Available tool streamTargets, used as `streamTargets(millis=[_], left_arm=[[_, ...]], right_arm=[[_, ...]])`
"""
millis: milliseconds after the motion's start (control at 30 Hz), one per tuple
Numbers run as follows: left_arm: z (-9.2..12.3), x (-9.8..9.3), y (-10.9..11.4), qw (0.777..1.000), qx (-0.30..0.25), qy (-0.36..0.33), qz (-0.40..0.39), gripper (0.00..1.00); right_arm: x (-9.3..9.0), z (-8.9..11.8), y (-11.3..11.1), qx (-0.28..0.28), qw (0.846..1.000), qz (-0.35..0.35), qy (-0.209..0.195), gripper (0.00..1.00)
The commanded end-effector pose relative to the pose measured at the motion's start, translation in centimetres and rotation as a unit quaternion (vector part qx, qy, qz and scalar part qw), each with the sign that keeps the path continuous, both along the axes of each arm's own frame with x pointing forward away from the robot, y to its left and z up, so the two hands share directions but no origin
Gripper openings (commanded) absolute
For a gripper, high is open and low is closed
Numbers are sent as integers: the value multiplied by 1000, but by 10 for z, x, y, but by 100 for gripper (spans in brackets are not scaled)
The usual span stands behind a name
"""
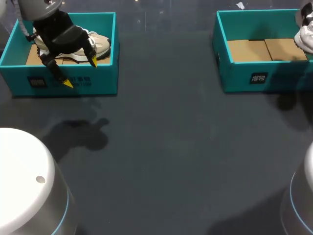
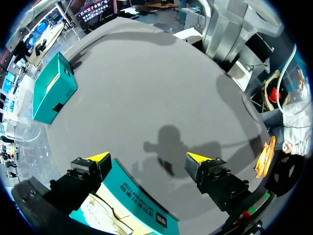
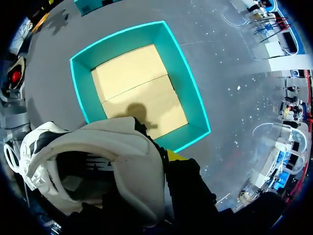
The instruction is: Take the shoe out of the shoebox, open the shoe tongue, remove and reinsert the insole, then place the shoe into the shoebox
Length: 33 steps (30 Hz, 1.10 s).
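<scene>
A white and beige shoe [image 1: 100, 45] lies in the left teal shoebox [image 1: 98, 78]. My left gripper [image 1: 80, 72] hangs open over that box's front wall, and its wrist view shows the box edge [image 2: 142, 205] and the shoe [image 2: 105, 215] just under the open left gripper [image 2: 147, 157]. A second white shoe with black trim [image 1: 305, 33] hangs above the right teal shoebox [image 1: 222, 44], at the view's right edge. My right gripper [image 3: 164, 157] is shut on this shoe [image 3: 122, 147] at its collar; one yellow fingertip [image 3: 175, 155] shows outside, the other is hidden. The right box's cardboard floor [image 3: 132, 88] is bare.
The dark table [image 1: 166, 147] stretches wide between the two boxes and toward the front. My arms' white bases [image 1: 24, 181] stand at the front corners. A small scrap [image 1: 240, 6] lies behind the right box.
</scene>
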State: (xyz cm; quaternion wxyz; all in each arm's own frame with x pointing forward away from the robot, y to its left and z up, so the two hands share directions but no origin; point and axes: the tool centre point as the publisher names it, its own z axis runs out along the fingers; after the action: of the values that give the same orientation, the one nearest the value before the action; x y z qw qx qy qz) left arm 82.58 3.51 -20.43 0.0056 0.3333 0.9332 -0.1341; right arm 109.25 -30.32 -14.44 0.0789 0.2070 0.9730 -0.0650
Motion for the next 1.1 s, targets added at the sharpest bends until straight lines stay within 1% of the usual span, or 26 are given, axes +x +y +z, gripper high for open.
streamTargets(millis=[33,500,533,600,633,700,767,800,867,900,967,1067,1100], left_arm=[[0,0,1,1000,1,0,0,100],[0,0,1,1000,1,0,0,100],[0,0,1,1000,1,0,0,100],[0,0,1,1000,1,0,0,100],[0,0,1,1000,1,0,0,100],[0,0,1,1000,1,0,0,100],[0,0,1,1000,1,0,0,100],[0,0,1,1000,1,0,0,100],[0,0,1,1000,1,0,0,100],[0,0,1,1000,1,0,0,100],[0,0,1,1000,1,0,0,100],[0,0,1,1000,1,0,0,100],[0,0,1,1000,1,0,0,100]], right_arm=[[-24,-2,-5,55,965,-255,2,0],[-24,-2,-5,55,965,-255,2,0],[-23,-6,-8,56,957,-284,-3,0],[-23,-9,-13,89,944,-317,-32,0],[-23,-9,-14,88,937,-336,-43,0],[-25,-11,-16,105,926,-357,-66,0],[-27,-13,-18,99,919,-374,-73,0],[-29,-15,-18,107,912,-387,-85,0],[-31,-18,-19,108,907,-398,-91,0],[-33,-19,-19,107,901,-408,-98,0],[-36,-22,-18,112,897,-414,-105,0],[-39,-25,-16,104,888,-436,-102,0],[-40,-25,-15,101,888,-438,-100,0]])
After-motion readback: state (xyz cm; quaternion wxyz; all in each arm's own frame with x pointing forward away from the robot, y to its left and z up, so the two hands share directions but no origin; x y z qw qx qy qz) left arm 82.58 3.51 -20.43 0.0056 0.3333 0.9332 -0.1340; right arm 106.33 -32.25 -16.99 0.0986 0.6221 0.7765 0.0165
